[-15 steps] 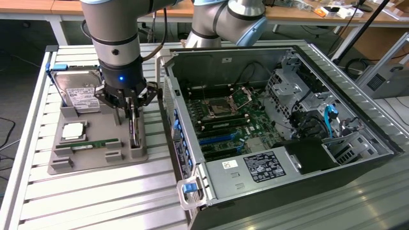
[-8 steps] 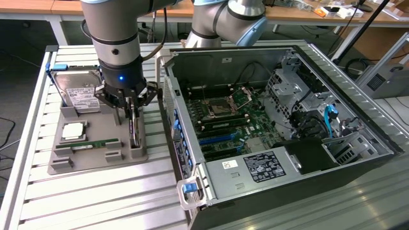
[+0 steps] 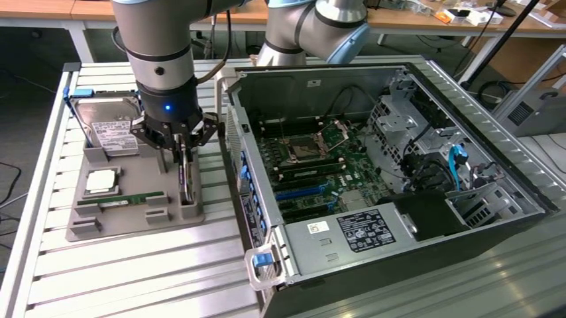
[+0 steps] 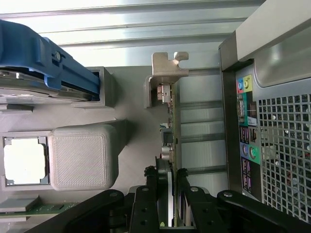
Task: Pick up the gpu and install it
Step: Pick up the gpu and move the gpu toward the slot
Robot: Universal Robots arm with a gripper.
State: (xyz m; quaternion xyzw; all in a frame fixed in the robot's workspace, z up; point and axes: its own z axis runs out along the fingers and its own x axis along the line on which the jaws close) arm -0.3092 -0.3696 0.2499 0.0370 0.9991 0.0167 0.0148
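Note:
The gpu is a thin dark card with a silvery bracket. It stands on edge in a slot of the grey parts tray, at the exterior view's left of the computer case. My gripper has come down over the card's upper edge. In the wrist view its two black fingers stand on either side of the gpu, with a narrow gap showing, so it looks open around the card. The card still rests in the tray.
The open computer case shows its motherboard and blue slots. On the tray are a hard drive with a blue handle, a processor and a green RAM stick. The case's rear panel is close beside the card.

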